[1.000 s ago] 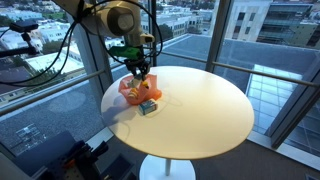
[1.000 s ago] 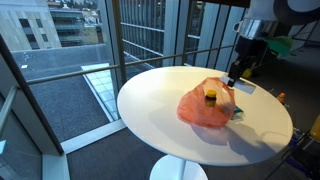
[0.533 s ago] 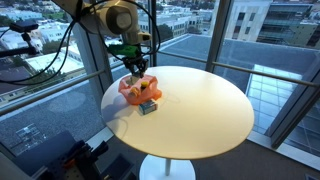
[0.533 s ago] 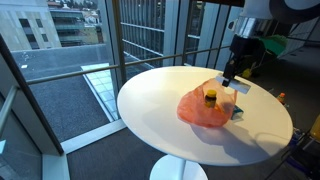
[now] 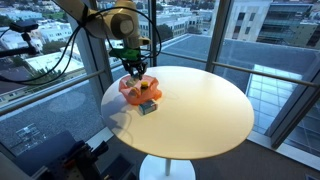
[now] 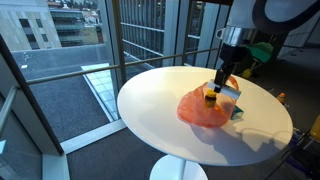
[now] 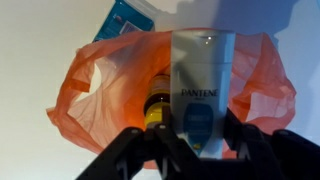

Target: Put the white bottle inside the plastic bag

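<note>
In the wrist view the white bottle (image 7: 200, 85) loses its lower end between the gripper (image 7: 197, 128) fingers at 6 o'clock. A yellow-capped bottle (image 7: 157, 110) half hides behind it. At 11 o'clock, the blue box (image 7: 128, 18) is cut off by the top edge.

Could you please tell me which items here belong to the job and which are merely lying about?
Job: white Pantene bottle, gripped by the tool; orange plastic bag.
Lying about: yellow-topped container; blue packet; round white table.
</note>
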`<state>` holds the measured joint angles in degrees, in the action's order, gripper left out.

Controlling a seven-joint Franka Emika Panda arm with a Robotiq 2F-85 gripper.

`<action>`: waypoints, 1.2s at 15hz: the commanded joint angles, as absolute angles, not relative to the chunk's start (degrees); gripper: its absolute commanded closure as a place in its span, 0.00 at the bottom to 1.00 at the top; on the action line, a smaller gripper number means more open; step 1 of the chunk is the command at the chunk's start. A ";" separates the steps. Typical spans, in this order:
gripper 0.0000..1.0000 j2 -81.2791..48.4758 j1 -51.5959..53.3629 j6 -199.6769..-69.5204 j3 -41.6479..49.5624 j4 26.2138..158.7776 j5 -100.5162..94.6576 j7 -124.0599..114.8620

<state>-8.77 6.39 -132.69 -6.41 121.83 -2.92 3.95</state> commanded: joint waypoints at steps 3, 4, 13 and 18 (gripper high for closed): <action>0.74 -14.68 7.08 -130.43 -7.54 115.38 -2.91 6.76; 0.74 -15.66 7.25 -130.32 -7.77 114.65 -2.89 6.96; 0.74 -23.79 8.90 -129.47 -7.91 109.35 -4.04 6.78; 0.42 -25.16 8.87 -128.42 -7.52 107.87 -4.26 6.62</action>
